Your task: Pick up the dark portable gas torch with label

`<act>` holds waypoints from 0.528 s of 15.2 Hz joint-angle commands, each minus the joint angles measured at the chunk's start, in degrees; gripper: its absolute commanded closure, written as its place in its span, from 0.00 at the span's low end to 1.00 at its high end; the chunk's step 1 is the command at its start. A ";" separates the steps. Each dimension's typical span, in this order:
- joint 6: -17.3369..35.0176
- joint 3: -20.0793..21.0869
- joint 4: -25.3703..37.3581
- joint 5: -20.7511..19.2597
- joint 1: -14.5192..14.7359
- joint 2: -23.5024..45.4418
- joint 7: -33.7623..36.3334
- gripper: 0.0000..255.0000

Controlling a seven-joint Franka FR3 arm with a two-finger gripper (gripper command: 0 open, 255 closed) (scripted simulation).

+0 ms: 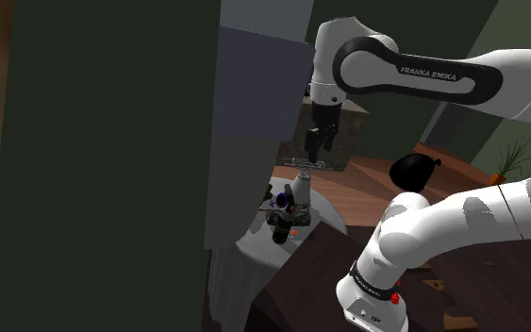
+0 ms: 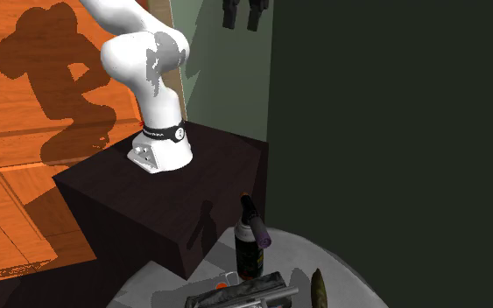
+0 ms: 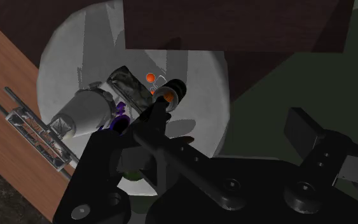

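The gas torch [image 2: 251,251] is a dark upright canister with a mottled label and a slim black nozzle, standing on the round white table [image 2: 358,278] close to the stand. In the shoulder view the torch [image 1: 280,230] is at the table's near edge. My gripper [image 1: 318,141] hangs well above it, open, holding nothing. In the wrist view the torch [image 3: 160,108] is seen from above with an orange-tipped nozzle, at the tip of the left finger. The gripper [image 2: 242,14] sits at the top edge of the second exterior view.
A pale cone-shaped object [image 3: 79,114], a purple piece [image 3: 121,114] and small orange balls [image 3: 150,77] crowd the torch. A metal rack [image 3: 31,127] lies beyond the table's rim. The dark stand box [image 2: 165,201] borders the table. A tall dark panel [image 1: 93,160] rises at the shoulder view's left.
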 commanded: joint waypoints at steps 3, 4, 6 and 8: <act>3.96 -0.98 -2.24 0.11 -1.34 1.51 1.72 0.00; 5.97 -1.47 -3.28 0.16 -2.01 2.37 2.56 0.00; 10.02 -2.48 -5.18 0.27 -3.36 4.29 4.18 0.00; 14.13 -3.52 -6.85 0.39 -4.66 6.50 5.74 0.00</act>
